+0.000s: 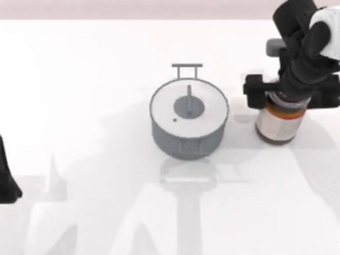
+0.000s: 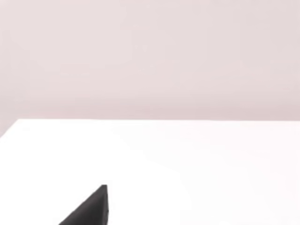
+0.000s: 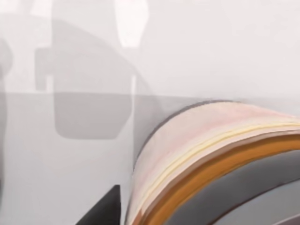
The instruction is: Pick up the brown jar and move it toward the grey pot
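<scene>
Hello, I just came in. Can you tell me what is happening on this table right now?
The right gripper is at the top of the brown jar, which is upright at the right side of the table. Whether the fingers are closed on it cannot be seen. The grey pot sits with its lid on in the middle, to the jar's left, with a gap between them. The left arm is parked at the left edge.

Brown jar (image 1: 280, 121) upright (white-labelled); grey pot (image 1: 189, 118) lidded, left of it.
</scene>
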